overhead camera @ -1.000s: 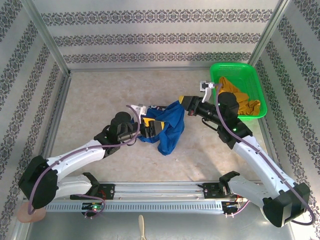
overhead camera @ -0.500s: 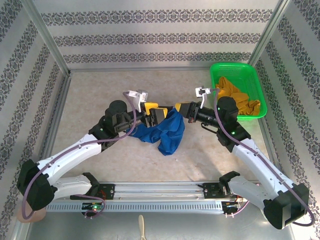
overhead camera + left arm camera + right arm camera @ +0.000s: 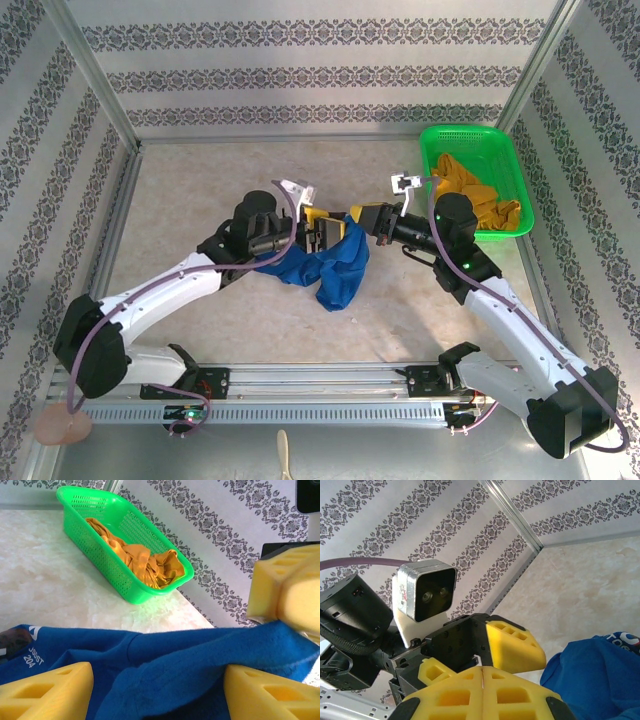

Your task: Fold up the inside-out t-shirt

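Observation:
The inside-out t-shirt [image 3: 332,266] is a bunched royal-blue heap on the table's middle, with its upper edge lifted. My right gripper [image 3: 356,219] has its yellow fingers pressed together [image 3: 482,672], and the shirt [image 3: 592,680] hangs at its tip. In the left wrist view the cloth [image 3: 180,665] runs up to that gripper [image 3: 287,597]. My left gripper [image 3: 324,233] faces it closely. Its jaws [image 3: 159,685] stand wide apart with a fold of blue cloth between them. One left finger [image 3: 516,647] shows just beyond the right fingertips.
A green basket [image 3: 500,150] stands at the back right against the wall and holds a mustard garment [image 3: 476,198]. In the left wrist view the basket [image 3: 102,550] and garment [image 3: 145,562] lie beyond the shirt. Patterned walls enclose the table.
My left gripper has swung up and to the right, over the shirt's raised edge and close to the right gripper, and its jaws have narrowed a little. The right gripper shifted slightly left, still shut.

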`<state>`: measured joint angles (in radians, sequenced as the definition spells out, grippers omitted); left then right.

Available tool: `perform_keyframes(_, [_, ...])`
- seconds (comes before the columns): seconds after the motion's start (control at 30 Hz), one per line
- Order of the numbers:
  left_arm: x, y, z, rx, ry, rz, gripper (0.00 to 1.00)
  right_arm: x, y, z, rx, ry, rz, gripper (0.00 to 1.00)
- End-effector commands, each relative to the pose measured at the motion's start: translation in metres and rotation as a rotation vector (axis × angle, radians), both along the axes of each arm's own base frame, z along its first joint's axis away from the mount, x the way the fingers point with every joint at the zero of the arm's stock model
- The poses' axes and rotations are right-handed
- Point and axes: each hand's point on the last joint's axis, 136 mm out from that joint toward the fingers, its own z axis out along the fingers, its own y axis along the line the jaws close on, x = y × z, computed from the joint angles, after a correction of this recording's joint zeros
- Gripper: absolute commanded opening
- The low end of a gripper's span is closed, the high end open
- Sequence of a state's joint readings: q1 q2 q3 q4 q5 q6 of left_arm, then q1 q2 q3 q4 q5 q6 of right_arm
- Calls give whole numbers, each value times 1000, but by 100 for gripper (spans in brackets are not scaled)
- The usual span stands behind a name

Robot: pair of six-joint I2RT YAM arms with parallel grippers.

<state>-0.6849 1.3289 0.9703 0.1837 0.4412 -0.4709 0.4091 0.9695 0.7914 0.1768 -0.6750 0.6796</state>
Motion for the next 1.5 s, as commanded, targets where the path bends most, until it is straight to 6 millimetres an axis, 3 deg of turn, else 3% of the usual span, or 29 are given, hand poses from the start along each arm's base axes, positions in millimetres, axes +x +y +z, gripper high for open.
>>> perform_keyframes(0.0, [5,-6,12,-3,-38,-30,62,-1,0,8,21,-27,14,0])
perform_keyframes(0.03, [7,-8,14,-9,-43,-38,54,-1,0,8,21,-27,12,0])
perform_keyframes(0.17, [8,-19,32,-42,-58,-84,7,5,-5,5,14,-13,-19,0])
perform_keyframes(0.2, [7,-20,39,-51,-68,-89,0,8,-7,3,14,-4,-30,0])
perform_keyframes(0.27, [7,-17,60,-83,-94,-86,0,18,-16,0,17,21,-74,0])
perform_keyframes(0.3, [8,-15,70,-101,-102,-79,0,23,-20,-3,19,37,-94,6])
perform_keyframes(0.37, [9,-9,95,-149,-111,-72,0,33,-31,-7,26,67,-142,50])
perform_keyframes(0.4, [10,-7,104,-168,-112,-70,0,37,-36,-9,29,76,-165,62])
perform_keyframes(0.47, [10,-2,123,-205,-107,-66,0,40,-45,-8,38,88,-205,71])
perform_keyframes(0.57, [11,1,138,-225,-98,-61,0,34,-53,-2,43,86,-242,73])
perform_keyframes(0.73, [14,4,145,-247,-72,-43,0,11,-53,3,19,59,-264,72])
perform_keyframes(1.0, [15,3,157,-274,-56,-43,0,-22,-7,7,-143,-38,-199,70])
perform_keyframes(1.23, [19,4,153,-270,-41,-25,0,-42,23,24,-191,-119,-163,36])
perform_keyframes(1.3, [21,4,151,-270,-32,-18,0,-48,34,28,-187,-131,-136,36])
perform_keyframes(1.4, [24,4,150,-279,-13,1,0,-52,49,27,-205,-144,-111,50])
perform_keyframes(1.47, [28,6,149,-285,4,27,0,-54,55,30,-217,-171,-112,52])
